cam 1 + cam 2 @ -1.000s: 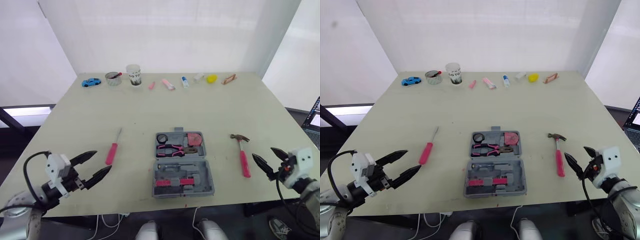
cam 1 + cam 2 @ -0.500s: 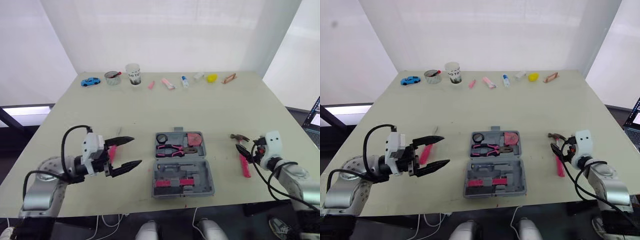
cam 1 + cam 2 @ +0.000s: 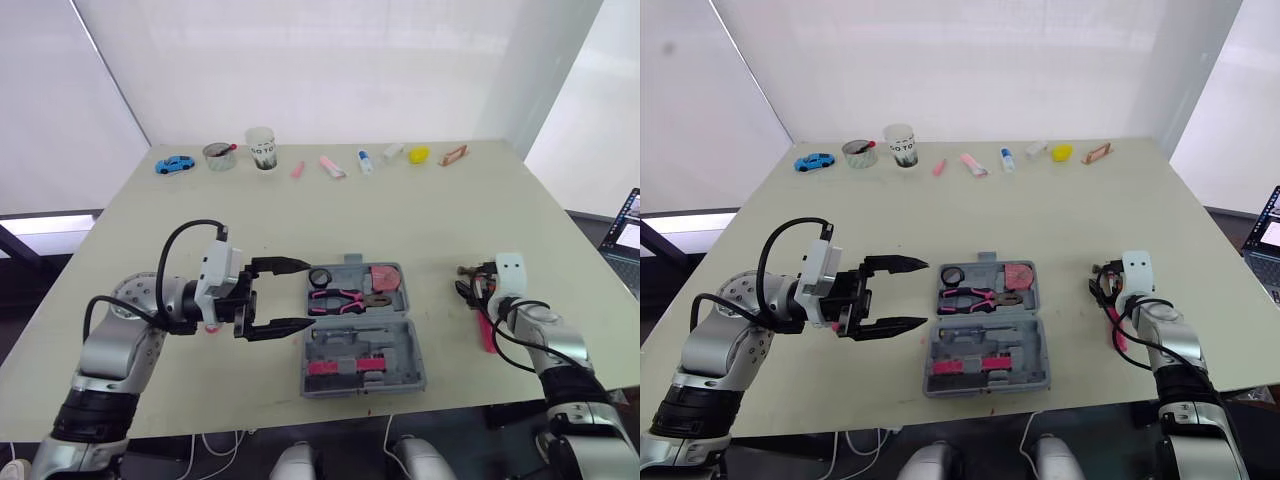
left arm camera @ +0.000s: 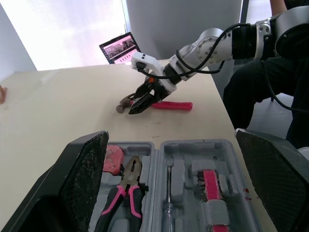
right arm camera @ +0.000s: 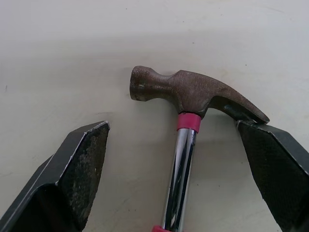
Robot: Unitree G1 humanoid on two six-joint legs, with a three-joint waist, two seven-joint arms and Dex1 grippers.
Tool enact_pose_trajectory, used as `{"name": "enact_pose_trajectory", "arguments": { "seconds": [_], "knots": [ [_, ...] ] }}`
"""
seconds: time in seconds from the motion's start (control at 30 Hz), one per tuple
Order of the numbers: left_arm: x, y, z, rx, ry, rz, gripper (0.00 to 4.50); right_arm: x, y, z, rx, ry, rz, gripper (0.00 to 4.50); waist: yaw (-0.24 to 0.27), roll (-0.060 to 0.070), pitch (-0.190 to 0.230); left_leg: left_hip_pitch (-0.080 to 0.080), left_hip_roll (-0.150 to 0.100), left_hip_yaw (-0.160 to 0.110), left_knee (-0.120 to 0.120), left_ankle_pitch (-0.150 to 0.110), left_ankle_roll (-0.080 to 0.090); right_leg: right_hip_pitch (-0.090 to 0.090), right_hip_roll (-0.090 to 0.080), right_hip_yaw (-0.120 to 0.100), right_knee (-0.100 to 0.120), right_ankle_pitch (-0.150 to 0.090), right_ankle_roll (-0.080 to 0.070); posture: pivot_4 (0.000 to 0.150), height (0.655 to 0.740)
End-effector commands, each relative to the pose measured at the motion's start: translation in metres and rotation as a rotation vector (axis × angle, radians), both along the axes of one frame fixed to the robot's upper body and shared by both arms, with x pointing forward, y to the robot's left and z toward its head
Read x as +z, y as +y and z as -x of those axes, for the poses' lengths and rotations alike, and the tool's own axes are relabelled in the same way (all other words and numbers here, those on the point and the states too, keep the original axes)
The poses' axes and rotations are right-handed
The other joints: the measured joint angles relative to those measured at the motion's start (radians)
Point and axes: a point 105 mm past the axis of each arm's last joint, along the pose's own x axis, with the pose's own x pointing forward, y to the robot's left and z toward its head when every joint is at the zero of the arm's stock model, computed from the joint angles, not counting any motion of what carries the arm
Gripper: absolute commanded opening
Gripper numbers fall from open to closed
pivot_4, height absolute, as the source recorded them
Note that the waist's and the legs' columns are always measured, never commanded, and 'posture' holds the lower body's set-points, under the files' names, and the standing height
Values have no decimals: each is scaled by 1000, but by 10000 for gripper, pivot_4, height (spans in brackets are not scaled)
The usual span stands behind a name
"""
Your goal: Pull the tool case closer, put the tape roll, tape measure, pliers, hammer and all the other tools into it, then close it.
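The grey tool case (image 3: 365,330) lies open at the table's front middle. Its far half holds the black tape roll (image 3: 321,276), the pink tape measure (image 3: 388,277) and the pink-handled pliers (image 3: 345,298). My left gripper (image 3: 306,295) hangs open just left of the case, fingers pointing at it. The pink screwdriver (image 3: 212,328) is mostly hidden behind that wrist. Right of the case lies the hammer (image 3: 487,333), pink handle toward me. My right gripper (image 5: 173,124) is open, its fingers (image 5: 82,164) straddling the rusty hammer head (image 5: 193,94) without touching it.
Along the far edge stand a blue toy car (image 3: 176,163), a metal tin (image 3: 219,155), a paper cup (image 3: 261,148), small pink items (image 3: 333,167) and a yellow piece (image 3: 419,154). A laptop (image 3: 628,225) sits beyond the table's right edge. The case lies near the front edge.
My left gripper swung right from over the screwdriver to the case's left side. My right gripper moved in from the table's front right to the hammer head. Both stayed open.
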Motion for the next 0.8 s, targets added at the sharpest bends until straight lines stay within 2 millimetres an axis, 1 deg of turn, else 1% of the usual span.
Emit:
{"name": "enact_pose_trajectory", "arguments": {
  "seconds": [0.03,0.1,0.17,0.23,0.4,0.6,0.7,0.8],
  "knots": [
    [9,-3,5,-32,-39,5,45000,3,-2,-5,-20,-21,-5,29255,-3,0,0,0,0,0,0,0,0,0,0,0,0,0,0,1500,7400],
    [8,-1,4,-27,-39,5,45000,1,-2,-5,-29,-14,5,20342,-4,0,0,1,0,0,0,0,0,0,0,0,1,0,0,1500,7400],
    [8,-1,4,-25,-38,5,45000,0,-2,-5,-32,-13,7,8835,-4,0,0,1,0,-1,0,0,0,0,1,0,1,0,0,1500,7400],
    [8,-1,5,-27,-36,8,45000,1,1,-5,-31,-19,8,527,-4,0,0,1,0,-1,0,0,0,0,1,0,2,0,0,1500,7400],
    [8,-2,7,-41,-31,23,45000,5,10,-1,-21,-36,4,202,-4,0,0,1,0,0,0,0,0,0,0,1,1,0,0,1500,7400],
    [8,-2,10,-65,-10,30,45000,16,24,17,-35,-63,-9,202,-3,0,0,1,0,-1,-1,0,0,0,1,0,1,0,0,1500,7400],
    [7,-2,11,-80,3,31,45000,17,47,32,-34,-59,-55,202,-2,0,0,1,0,-1,-1,0,0,0,0,0,1,0,0,1500,7400],
    [8,-3,11,-91,6,31,45000,16,63,41,-45,-39,-79,202,-4,1,1,1,0,-1,-1,0,0,-1,1,0,1,0,0,1500,7400]
  ]
}}
